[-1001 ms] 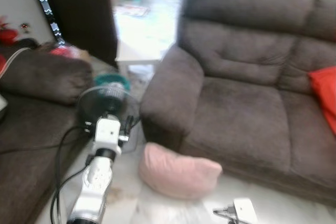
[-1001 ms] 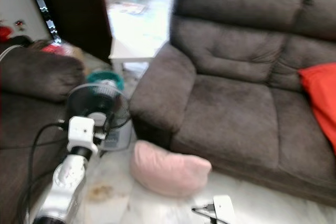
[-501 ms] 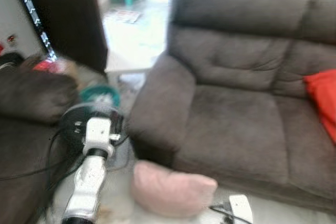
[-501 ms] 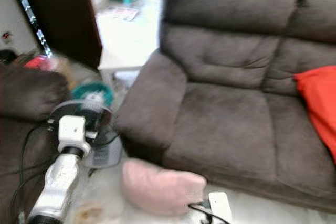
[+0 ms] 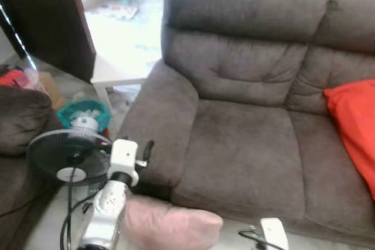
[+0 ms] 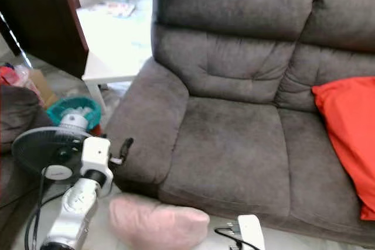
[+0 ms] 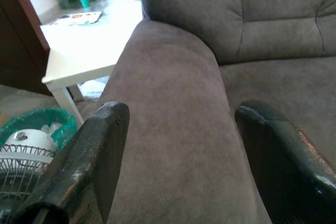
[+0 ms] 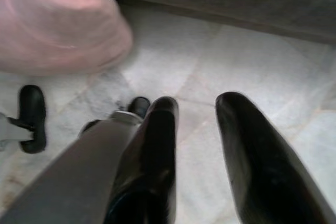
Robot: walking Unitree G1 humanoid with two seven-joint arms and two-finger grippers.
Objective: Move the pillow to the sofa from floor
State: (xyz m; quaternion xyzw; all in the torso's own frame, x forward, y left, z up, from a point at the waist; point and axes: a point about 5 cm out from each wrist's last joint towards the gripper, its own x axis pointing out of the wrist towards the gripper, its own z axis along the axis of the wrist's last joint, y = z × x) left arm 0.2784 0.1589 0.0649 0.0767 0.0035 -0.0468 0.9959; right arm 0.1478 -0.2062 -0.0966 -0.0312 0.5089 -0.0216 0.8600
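The pink pillow (image 6: 157,225) is seen on the floor against the front of the grey sofa (image 6: 234,150), below its armrest. The left gripper (image 7: 178,145) is held wide apart before that armrest; the right gripper (image 8: 197,129) is parted narrowly above the floor.

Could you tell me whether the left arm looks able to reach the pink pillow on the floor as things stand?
Probably yes: the open left gripper hangs by the sofa armrest, just above the pink pillow, with nothing between; it must lower.

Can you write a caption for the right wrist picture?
Open right gripper hangs over the pale tiled floor, the pink pillow lying ahead of it.
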